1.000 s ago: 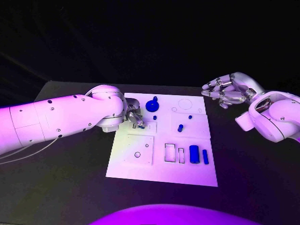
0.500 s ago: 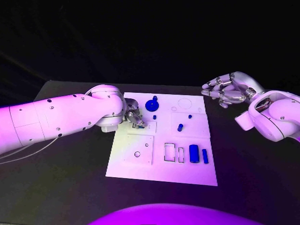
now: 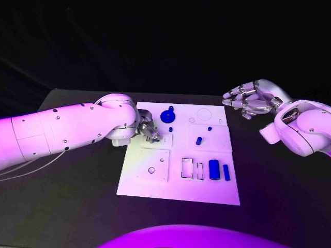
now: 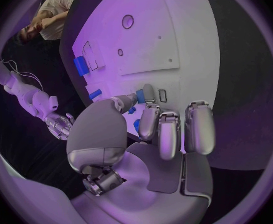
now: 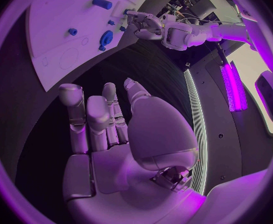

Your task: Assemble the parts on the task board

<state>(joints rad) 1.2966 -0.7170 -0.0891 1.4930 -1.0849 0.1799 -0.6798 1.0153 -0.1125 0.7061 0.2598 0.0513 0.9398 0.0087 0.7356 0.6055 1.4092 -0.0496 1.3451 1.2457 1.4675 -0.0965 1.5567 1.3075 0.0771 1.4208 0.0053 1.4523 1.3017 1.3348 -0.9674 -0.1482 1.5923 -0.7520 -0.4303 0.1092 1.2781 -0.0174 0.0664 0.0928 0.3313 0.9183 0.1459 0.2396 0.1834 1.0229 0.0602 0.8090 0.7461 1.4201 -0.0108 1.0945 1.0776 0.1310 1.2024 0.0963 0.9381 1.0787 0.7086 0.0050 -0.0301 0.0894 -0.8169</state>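
We find nothing on the task board (image 3: 147, 188) shifted over the last second; assembly has not advanced. Two blue pegs (image 3: 219, 171) lie near its near right edge. At the left edge, the left hand (image 3: 148, 130) pinches a small blue part (image 4: 139, 97), its seat hidden. Beyond the far right corner, the right hand (image 3: 246, 102) hovers loosely curled, empty.

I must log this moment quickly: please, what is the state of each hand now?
Left hand: pinching a small blue part over the task board.
Right hand: holding nothing, fingers curled, off the board's far right corner.
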